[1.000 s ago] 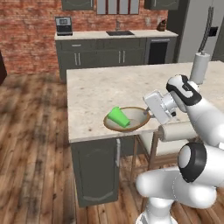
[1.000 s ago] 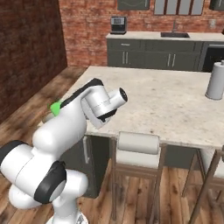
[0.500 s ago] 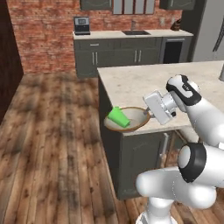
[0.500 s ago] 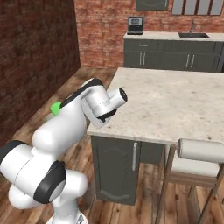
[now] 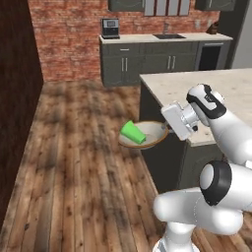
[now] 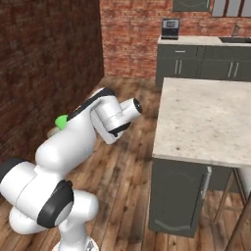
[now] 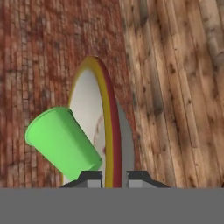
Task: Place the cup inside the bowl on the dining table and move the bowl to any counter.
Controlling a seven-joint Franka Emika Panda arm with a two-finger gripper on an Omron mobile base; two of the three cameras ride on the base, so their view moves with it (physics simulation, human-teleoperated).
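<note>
The bright green cup [image 5: 133, 133] lies tilted on its side in the wide tan-rimmed bowl [image 5: 150, 133]. My gripper [image 5: 167, 129] is shut on the bowl's right rim and holds it in the air over the wooden floor, just left of the dining table's [image 5: 206, 88] corner. In the hand view the bowl's rim [image 7: 109, 131] runs edge-on between my gripper's [image 7: 114, 177] two tips, and the cup [image 7: 63, 142] rests against the pale inside. From the right base view the arm hides nearly all of the bowl and a bit of cup [image 6: 62, 121] peeks out. The counter [image 5: 162, 38] stands at the far brick wall.
A coffee machine [image 5: 110, 28] and a sink [image 5: 169, 36] sit on the counter. A dark brick wall [image 5: 15, 98] closes off the left side. Open wooden floor [image 5: 78, 162] lies between it and the dining table [image 6: 206, 117]. Stool legs [image 6: 240, 196] show at the table's right.
The base has driven, so the whole scene slid right. The held bowl with the cup has left the table top and now hangs over the floor. The arm's pose is unchanged.
</note>
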